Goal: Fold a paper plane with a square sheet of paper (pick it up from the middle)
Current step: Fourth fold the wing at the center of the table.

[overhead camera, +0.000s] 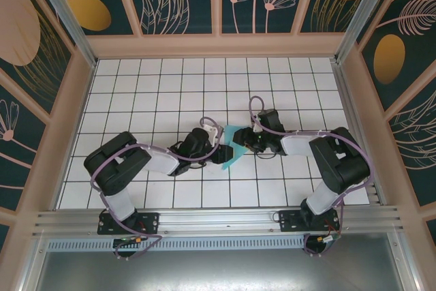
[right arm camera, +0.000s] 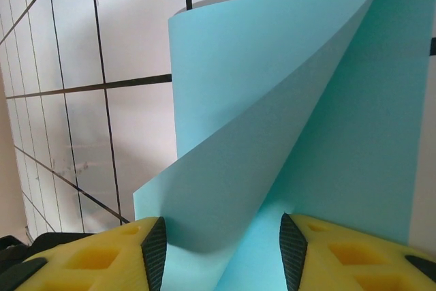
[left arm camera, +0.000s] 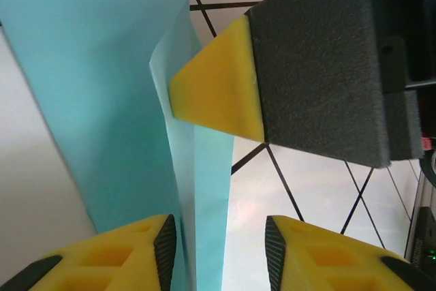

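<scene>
- paper plane (overhead camera: 228, 149) stands loosely folded near the table's (overhead camera: 157, 86) middle.
- left gripper (left arm camera: 219, 253), at its 9 o'clock: jaws parted, fold between them.
- right gripper (right arm camera: 219, 250), at 3 o'clock: jaws straddle the fold; grip cannot be told.

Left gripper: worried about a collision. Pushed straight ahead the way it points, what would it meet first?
The paper plane, standing between its jaws; close behind, likely the right gripper, whose yellow fingertip faces it.
</scene>
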### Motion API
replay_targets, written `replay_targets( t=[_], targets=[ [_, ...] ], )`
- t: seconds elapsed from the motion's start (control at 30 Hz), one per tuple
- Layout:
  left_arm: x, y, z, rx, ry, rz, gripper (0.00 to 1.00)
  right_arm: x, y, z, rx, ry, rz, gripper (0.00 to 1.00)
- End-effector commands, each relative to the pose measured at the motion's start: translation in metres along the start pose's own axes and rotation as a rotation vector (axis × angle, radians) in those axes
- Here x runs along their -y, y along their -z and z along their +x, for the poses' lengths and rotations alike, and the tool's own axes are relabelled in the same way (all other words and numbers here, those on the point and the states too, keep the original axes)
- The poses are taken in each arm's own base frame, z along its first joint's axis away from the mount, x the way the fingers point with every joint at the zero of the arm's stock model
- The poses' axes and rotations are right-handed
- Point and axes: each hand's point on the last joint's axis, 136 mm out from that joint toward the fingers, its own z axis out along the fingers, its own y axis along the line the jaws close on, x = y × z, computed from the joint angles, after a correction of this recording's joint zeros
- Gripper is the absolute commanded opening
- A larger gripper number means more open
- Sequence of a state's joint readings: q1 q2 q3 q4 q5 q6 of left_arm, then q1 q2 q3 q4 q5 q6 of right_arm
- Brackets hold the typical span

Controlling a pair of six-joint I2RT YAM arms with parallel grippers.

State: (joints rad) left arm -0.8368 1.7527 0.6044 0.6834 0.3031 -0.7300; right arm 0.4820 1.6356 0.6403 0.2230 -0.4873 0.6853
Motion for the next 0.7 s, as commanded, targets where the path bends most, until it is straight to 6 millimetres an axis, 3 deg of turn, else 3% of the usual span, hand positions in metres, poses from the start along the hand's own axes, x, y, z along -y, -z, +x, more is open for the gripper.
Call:
replay_targets(
  t=[0.0,0.4,0.67],
  targets=[
    [-0.005,0.013,-0.003,0.042,0.064,-0.029,0.43,0.018,-0.005,0.008,-0.026,0.007,0.085,0.51],
    [-0.002,0.025,-0.021,0.127,0.141,-0.046,0.34,0.038,-0.019,0.015,-0.067,0.036,0.247,0.54],
    [-0.001,0.02,-0.019,0.118,0.161,-0.029,0.32,0.045,-0.029,0.027,-0.108,0.061,0.326,0.58]
  ],
)
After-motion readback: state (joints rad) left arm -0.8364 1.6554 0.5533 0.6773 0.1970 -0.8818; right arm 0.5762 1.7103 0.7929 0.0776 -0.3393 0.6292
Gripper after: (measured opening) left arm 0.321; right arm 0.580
